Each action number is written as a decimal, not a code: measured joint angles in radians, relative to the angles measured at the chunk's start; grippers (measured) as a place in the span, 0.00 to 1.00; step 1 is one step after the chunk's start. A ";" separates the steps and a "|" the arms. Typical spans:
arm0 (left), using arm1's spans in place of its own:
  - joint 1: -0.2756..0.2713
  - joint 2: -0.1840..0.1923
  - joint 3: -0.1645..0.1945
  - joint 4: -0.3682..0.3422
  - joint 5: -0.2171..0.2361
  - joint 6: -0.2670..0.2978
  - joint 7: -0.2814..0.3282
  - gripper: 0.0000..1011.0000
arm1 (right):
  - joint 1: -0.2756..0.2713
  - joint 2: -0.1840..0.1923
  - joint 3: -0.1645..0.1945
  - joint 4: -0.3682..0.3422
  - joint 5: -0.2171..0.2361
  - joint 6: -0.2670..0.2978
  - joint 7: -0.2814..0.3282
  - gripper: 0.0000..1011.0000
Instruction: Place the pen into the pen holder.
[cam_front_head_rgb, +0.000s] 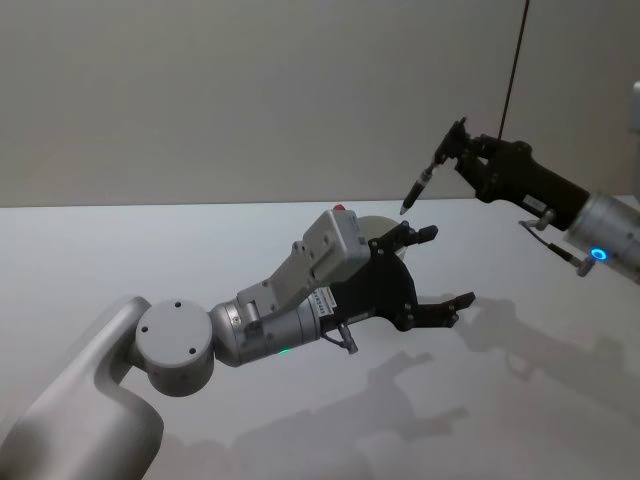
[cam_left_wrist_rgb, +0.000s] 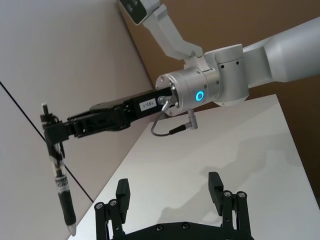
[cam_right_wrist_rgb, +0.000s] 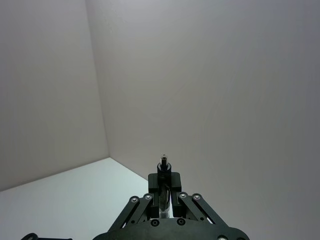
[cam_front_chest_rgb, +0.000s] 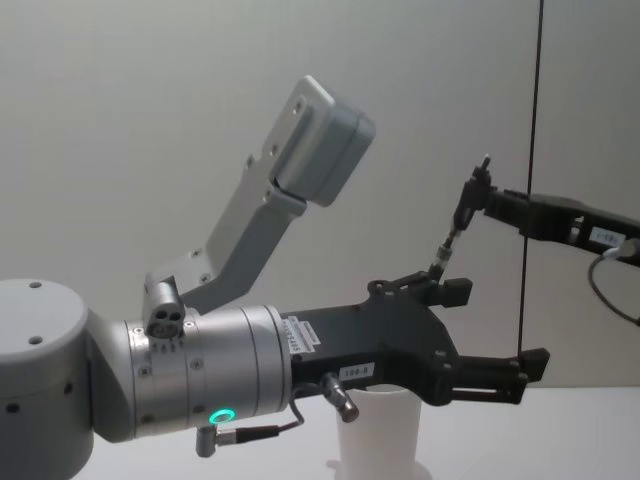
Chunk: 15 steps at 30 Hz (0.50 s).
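right hand (cam_front_head_rgb: 462, 150) clamped on the pen (cam_front_head_rgb: 427, 178) near its top, tip angled down toward the cup (cam_front_chest_rgb: 378, 430) on the desk (cam_front_head_rgb: 120, 260). cup sits lower, behind the wide-open, empty left hand (cam_front_head_rgb: 445, 270).

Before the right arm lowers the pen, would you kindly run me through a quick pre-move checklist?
1. Pen held by the right end effector: ok, clamped near its top.
2. Pen tip pointing down: ok, slightly tilted.
3. Paper cup upright on the table: ok.
4. Pen above the cup mouth: cannot tell, the left end effector hides most of the cup.
5. Left end effector clear of the cup: not ok, it hangs open right beside the cup.
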 joint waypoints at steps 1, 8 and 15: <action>0.000 0.000 0.000 0.000 0.000 0.000 0.000 0.99 | 0.008 -0.003 -0.004 0.012 -0.005 -0.002 -0.002 0.12; 0.000 0.000 0.000 0.000 0.000 0.000 0.000 0.99 | 0.041 -0.019 -0.024 0.066 -0.027 -0.011 -0.012 0.12; 0.000 0.000 0.000 0.000 0.000 0.000 0.000 0.99 | 0.068 -0.034 -0.043 0.114 -0.044 -0.018 -0.022 0.12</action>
